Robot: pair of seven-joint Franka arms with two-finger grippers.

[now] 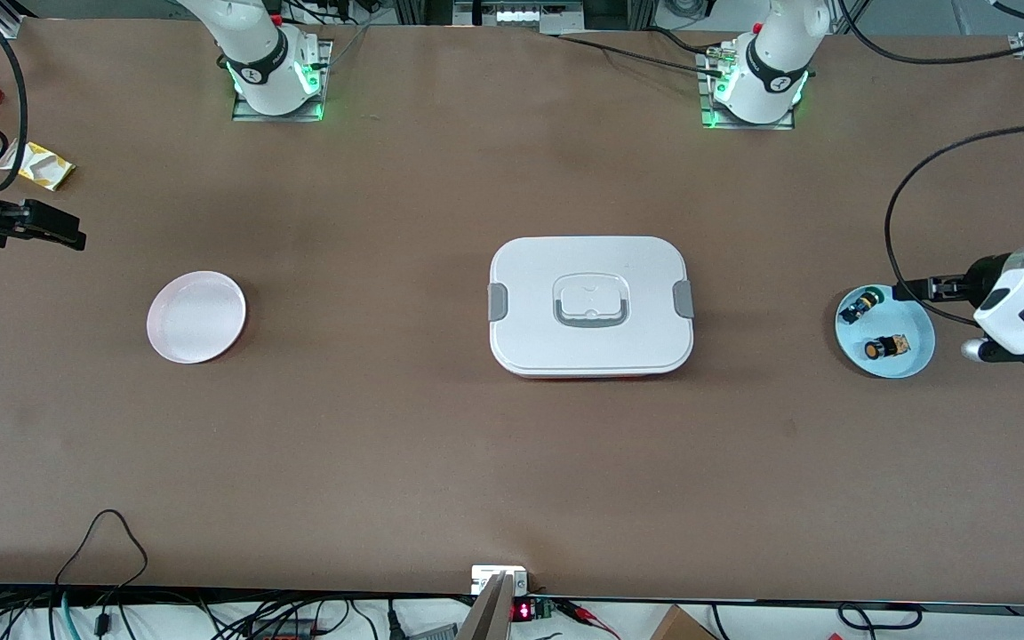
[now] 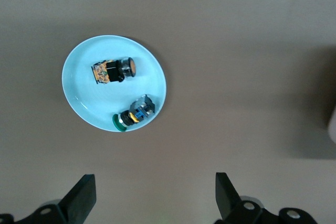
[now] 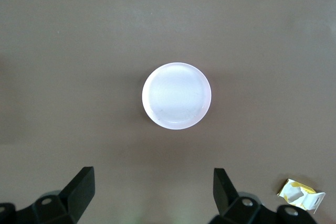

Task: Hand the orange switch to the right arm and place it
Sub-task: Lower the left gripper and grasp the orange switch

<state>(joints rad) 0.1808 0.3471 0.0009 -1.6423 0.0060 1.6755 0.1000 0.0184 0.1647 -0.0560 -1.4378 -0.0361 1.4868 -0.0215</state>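
No writing can be read on anything here. The blue dish (image 1: 914, 354) at the left arm's end of the surface (image 1: 441, 444) holds 2 switches. The orange switch (image 1: 885, 347) lies on its side at the dish's 6 o'clock, nearer the front camera, long axis along the table, cap toward the white box (image 1: 590, 304). The green switch (image 1: 857, 308) lies at 10 o'clock. The pink plate (image 1: 196, 317) holds nothing. The left gripper (image 2: 155, 195) hangs by the dish, fingers released; the right gripper (image 3: 154, 192) hangs above the surface near the plate, fingers released.
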